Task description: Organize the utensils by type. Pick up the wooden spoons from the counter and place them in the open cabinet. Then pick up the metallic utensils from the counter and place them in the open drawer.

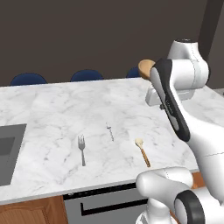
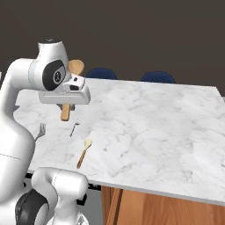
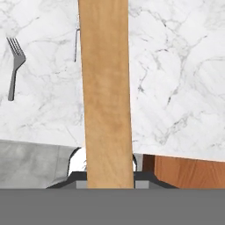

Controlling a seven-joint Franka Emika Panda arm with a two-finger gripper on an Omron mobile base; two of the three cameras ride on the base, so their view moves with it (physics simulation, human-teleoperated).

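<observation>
Gripper (image 2: 66, 102) raised above white grey-veined marble counter (image 1: 57, 109), jaws closed narrow on brown handle of a large wooden spoon with pale tan bowl (image 2: 75, 67). Spoon roughly level in the grip: bowl pointing away beyond the hand, handle end poking out below it in right base view. Same bowl (image 1: 145, 68) peeking out left of the arm's dark forearm in left base view. Handle (image 3: 107, 88) running straight up the middle of hand view, fingertips themselves hidden behind it, so actual contact on the handle not visible; no gap to be seen either side.

Still lying flat on counter, near front edge:
- small slim wooden spoon, pale bowl, brown handle (image 1: 143, 152), also (image 2: 84, 152); bowl toward far side, handle toward near edge. Rightmost of the three.
- thin grey metal spoon (image 1: 110, 131), also (image 2: 74, 127); middle, slightly farther back. Apart from both neighbours.
- grey four-tined metal fork (image 1: 82, 149), also (image 3: 14, 66); leftmost, tines toward far side. Partly hidden behind arm in right base view.

Grey sink recess (image 1: 9, 151) set in counter at far left. Brown wooden cabinet front (image 2: 154, 206) under counter's near edge. Three dark blue chair backs (image 1: 86, 75) beyond far edge.
</observation>
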